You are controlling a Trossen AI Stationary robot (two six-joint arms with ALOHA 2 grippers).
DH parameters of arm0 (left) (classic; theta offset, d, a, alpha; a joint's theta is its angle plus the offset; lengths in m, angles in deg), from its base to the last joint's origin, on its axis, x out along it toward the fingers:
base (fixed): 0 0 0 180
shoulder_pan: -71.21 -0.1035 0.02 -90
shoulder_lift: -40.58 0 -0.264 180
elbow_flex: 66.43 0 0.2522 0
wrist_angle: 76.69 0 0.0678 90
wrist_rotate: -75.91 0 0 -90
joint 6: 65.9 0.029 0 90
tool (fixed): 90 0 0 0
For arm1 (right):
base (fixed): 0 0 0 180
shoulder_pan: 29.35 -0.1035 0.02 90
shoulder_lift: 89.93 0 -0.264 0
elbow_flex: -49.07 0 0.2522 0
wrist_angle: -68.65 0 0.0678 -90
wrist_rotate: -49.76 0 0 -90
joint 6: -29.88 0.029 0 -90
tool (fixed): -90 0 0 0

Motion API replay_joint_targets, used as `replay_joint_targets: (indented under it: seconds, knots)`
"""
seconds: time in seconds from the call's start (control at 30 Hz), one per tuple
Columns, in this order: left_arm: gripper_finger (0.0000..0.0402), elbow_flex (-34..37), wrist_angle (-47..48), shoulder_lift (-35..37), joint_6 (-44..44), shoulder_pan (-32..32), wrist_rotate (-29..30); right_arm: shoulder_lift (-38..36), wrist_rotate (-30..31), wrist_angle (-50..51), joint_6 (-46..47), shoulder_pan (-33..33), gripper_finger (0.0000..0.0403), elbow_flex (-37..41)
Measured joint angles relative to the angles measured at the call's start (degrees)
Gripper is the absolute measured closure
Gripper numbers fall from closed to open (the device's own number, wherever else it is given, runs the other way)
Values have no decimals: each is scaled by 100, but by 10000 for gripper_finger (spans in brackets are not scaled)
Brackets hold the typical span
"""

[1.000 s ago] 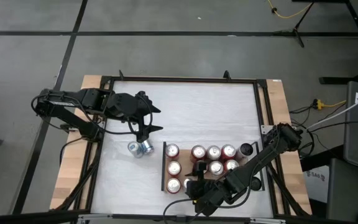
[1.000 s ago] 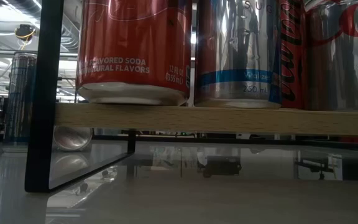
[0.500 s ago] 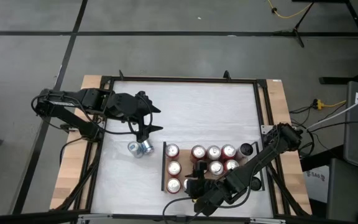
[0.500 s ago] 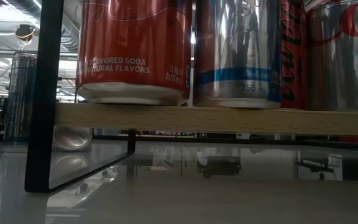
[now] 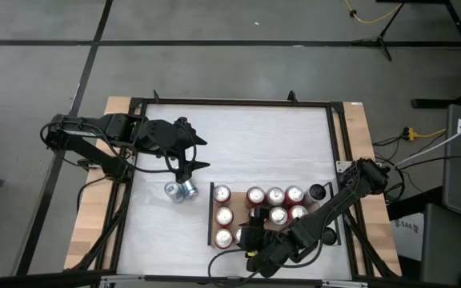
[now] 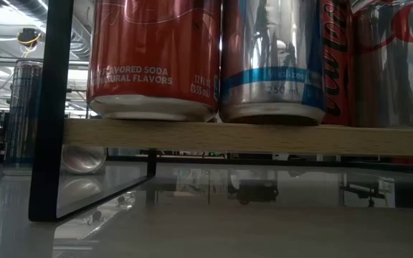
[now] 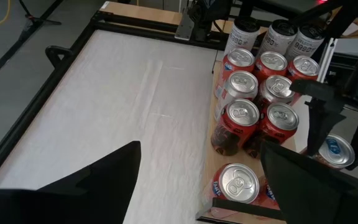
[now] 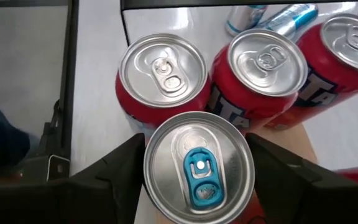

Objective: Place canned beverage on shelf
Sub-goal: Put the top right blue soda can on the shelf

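A silver can with a blue tab [image 8: 199,168] stands upright at the near edge of the wooden shelf [image 6: 264,137], beside a red can [image 6: 155,57]. My right gripper [image 5: 245,238] is shut on it. Several red cans [image 5: 274,196] stand on the shelf behind it. In the low view the silver can [image 6: 271,61] has its base at the board's top; whether it rests there I cannot tell. My left gripper [image 5: 198,154] hangs open above the table's left half, holding nothing. Below it one slim can stands upright and another lies on its side on the tabletop. My right gripper pinches the silver can between its two fingers [image 8: 114,168], one on each side of the wall just under the top rim [image 8: 151,163]. The fingers slant down at it from the table's near right. The can stays upright, its tab up.
Black rails [image 5: 211,216] close the shelf's short ends. Three tall white cans [image 7: 278,34] with dark tops [image 5: 317,192] stand at the shelf's right end. The white tabletop [image 5: 238,144] lies bare across its far half. Wooden strips [image 5: 362,144] run along the table's sides.
My right gripper has rolled at the wrist. The silver can has turned about its upright axis and shifted a little toward the table's left, closing up to the red can. The left arm has kept still.
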Motion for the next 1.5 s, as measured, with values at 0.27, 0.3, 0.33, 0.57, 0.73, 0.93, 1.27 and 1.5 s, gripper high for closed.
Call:
replay_joint_targets:
  seconds: [0.27, 0.3, 0.33, 0.57, 0.73, 0.93, 1.27, 1.5]
  knots:
    - [79, 0, 2, 0, 0, -1, -1, 0, 256, 15, 52, 0, 162, 2]
    - [79, 0, 2, 0, 0, 1, 1, 0, 258, 15, 52, 0, 162, 2]
    - [79, 0, 2, 0, 0, 2, 1, 0, 263, 15, 52, 0, 162, 2]
    - [79, 0, 2, 0, 0, -1, 1, 0, 190, 58, 34, 0, 162, 2]
    - [79, 0, 0, 0, 0, 1, -1, 0, 114, 131, 31, 0, 162, 2]
    - [79, 0, 0, 0, 0, 0, -2, 0, 109, 139, 28, 0, 162, 2]
    - [79, 0, 1, 0, -2, 0, -1, 0, 103, 150, 26, 0, 162, 2]
    - [79, 0, 0, 0, -2, 2, -1, 0, 99, 151, 23, 1, 161, 2]
